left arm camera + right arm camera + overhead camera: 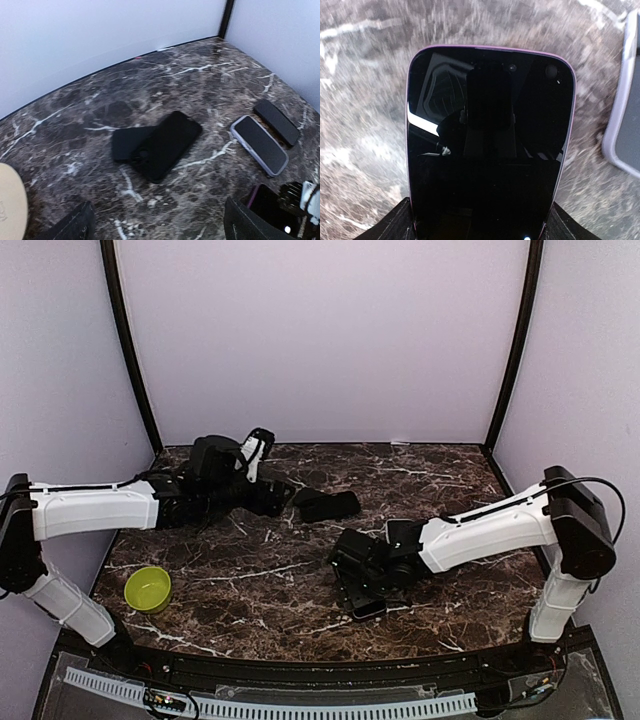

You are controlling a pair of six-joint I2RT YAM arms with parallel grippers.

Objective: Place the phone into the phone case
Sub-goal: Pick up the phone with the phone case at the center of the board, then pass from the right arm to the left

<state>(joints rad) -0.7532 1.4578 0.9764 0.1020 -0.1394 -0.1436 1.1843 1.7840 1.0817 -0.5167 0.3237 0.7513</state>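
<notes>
Sitting clamped in right tool (480,224), purple-rimmed phone (487,140); green bowl (148,588) well apart.

Shows white-veined dark brown marble on the table (250,580). Reads glossy black, lilac-rimmed, on the phone (490,150). Glows lime green on the bowl (148,587) at eight o'clock.

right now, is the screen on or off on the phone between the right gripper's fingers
Off: the purple-edged phone has a black screen with only dim reflections.

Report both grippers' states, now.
Left gripper: open, holding nothing.
Right gripper: fingers shut on the phone.
</notes>
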